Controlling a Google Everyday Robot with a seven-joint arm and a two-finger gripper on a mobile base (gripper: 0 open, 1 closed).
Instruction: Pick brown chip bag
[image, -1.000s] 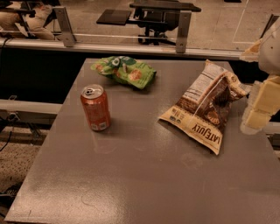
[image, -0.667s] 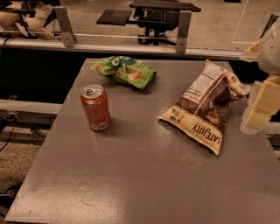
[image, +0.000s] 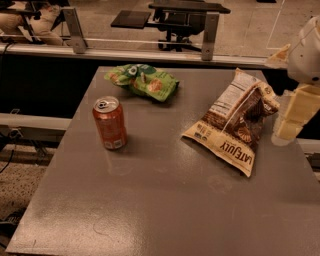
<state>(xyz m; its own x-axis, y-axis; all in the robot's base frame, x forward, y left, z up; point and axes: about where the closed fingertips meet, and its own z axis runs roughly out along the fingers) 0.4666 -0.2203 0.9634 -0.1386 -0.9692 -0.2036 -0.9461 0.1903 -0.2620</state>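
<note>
The brown chip bag (image: 235, 122) lies flat on the right half of the grey table (image: 165, 200). It is crinkled brown and cream, with "LATE JULY" lettering at its near edge and a white nutrition label at its far end. My gripper (image: 292, 117) is at the right edge of the view, just right of the bag and beside the table's right edge. Its pale fingers point down. It holds nothing that I can see.
An orange soda can (image: 109, 123) stands upright on the left half of the table. A smaller green snack bag (image: 143, 80) lies at the back, left of centre. Behind the table runs a metal rail with posts (image: 210, 30), and an office chair (image: 182, 15) stands beyond.
</note>
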